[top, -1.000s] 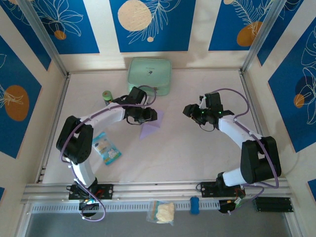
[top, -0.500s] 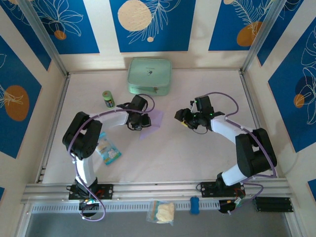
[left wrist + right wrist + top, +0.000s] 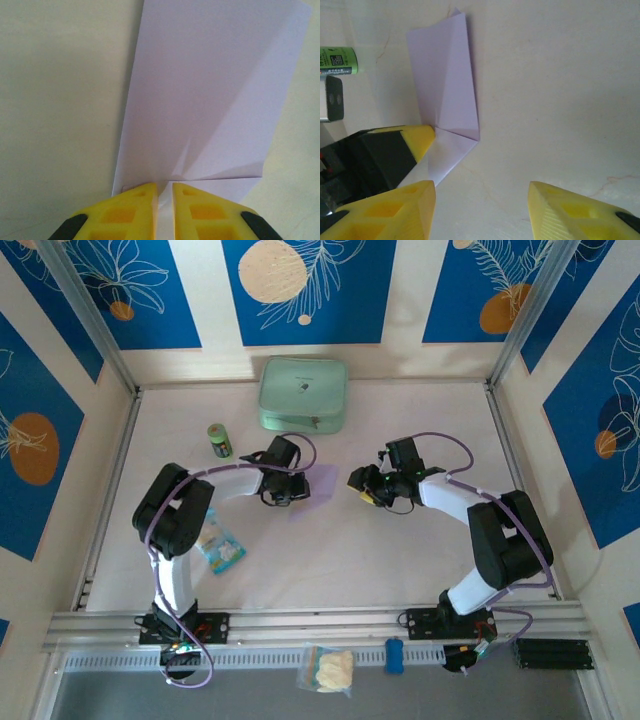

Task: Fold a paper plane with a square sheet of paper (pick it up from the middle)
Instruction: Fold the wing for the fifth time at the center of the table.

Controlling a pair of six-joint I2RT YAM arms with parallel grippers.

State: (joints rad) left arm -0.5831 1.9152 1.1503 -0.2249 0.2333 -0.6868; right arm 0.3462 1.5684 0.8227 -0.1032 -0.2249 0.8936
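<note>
Lavender paper (image 3: pixel 210 90) — apparently pinched by left end effector (image 3: pixel 164 194); right end effector (image 3: pixel 481 200) agape, empty.

On the pale counter (image 3: pixel 400 560) we see a mint-green pouch (image 3: pixel 303 393), a green bottle (image 3: pixel 219 441), a snack packet (image 3: pixel 225 550) and lavender paper (image 3: pixel 318 483), seemingly lying flat.

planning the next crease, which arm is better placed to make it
probably right: the left fingers are pinched on the paper, anchoring it, while the right fingers stand open and empty beside its folded corner
</note>
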